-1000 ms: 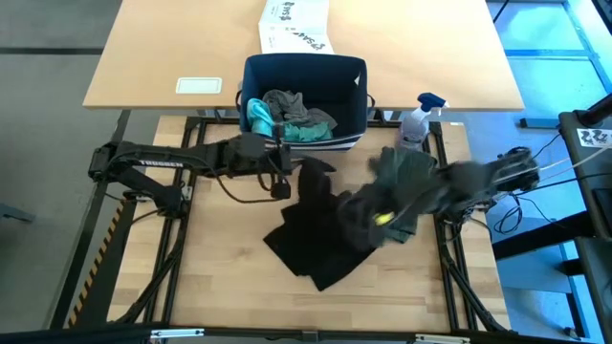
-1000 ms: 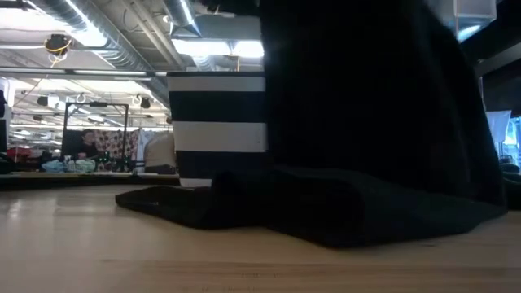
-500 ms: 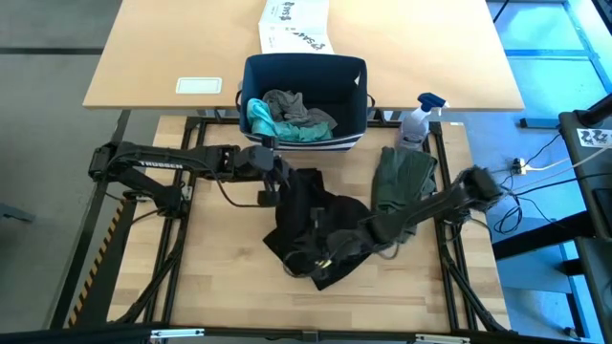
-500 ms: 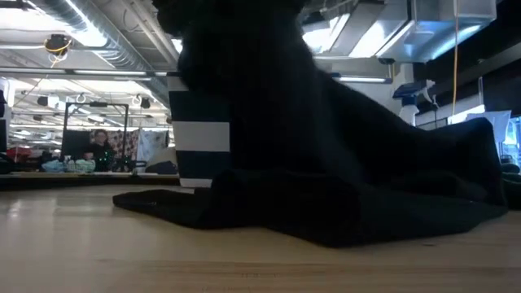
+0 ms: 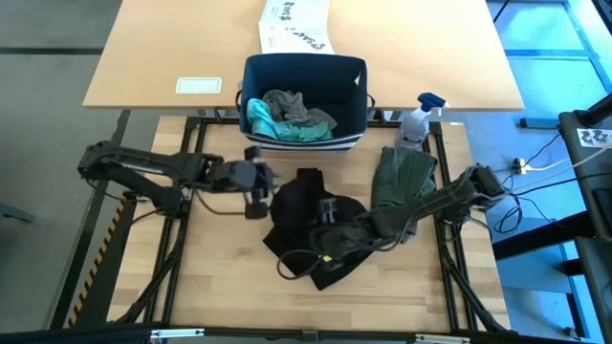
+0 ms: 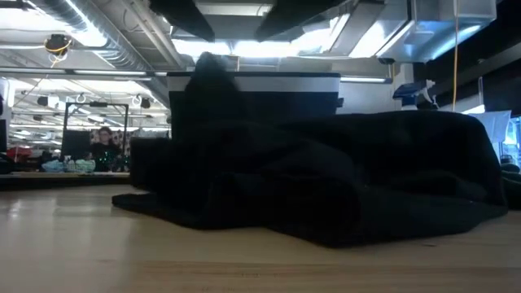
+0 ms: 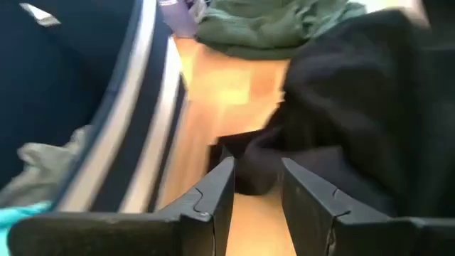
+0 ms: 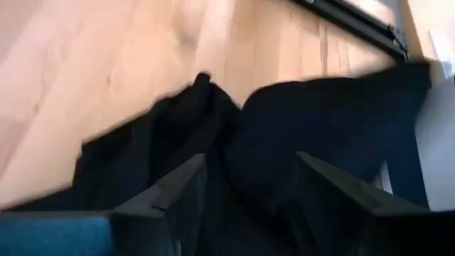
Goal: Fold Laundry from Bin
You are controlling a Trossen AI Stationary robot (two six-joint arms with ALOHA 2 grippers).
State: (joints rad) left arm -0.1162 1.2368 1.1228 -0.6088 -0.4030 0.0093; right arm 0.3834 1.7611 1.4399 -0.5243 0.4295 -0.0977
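Observation:
A large black T-shirt (image 5: 311,215) lies in a crumpled heap on the wooden table's middle; in the low view this black T-shirt (image 6: 326,179) fills the centre. My left gripper (image 5: 256,199) stands open just left of it, and the shirt's edge (image 7: 242,160) lies in front of my left gripper (image 7: 257,186). My right gripper (image 5: 325,253) is open well above the heap, with black cloth (image 8: 298,128) under my right gripper (image 8: 245,178). An olive-green piece (image 5: 402,177) lies at the right. The navy bin (image 5: 354,76) holds a teal piece (image 5: 260,117) and a grey piece (image 5: 287,103). My left gripper touches nothing that shows. My right gripper stands open, slanting down from the table's right over the shirt's crumpled middle (image 8: 249,142); its fingertips do not touch the cloth.
A spray bottle (image 5: 418,119) stands right of the bin. A white printed box (image 5: 295,27) and a white card (image 5: 199,85) lie on the far tabletop. Bare wood lies near the front edge. A person (image 6: 102,146) sits far off in the room.
The black T-shirt, which hung high between my two grippers, has sunk into a heap on the table. My right gripper has come down fast but is still well above the heap. My left gripper has drawn back toward the table's left edge, away from the shirt.

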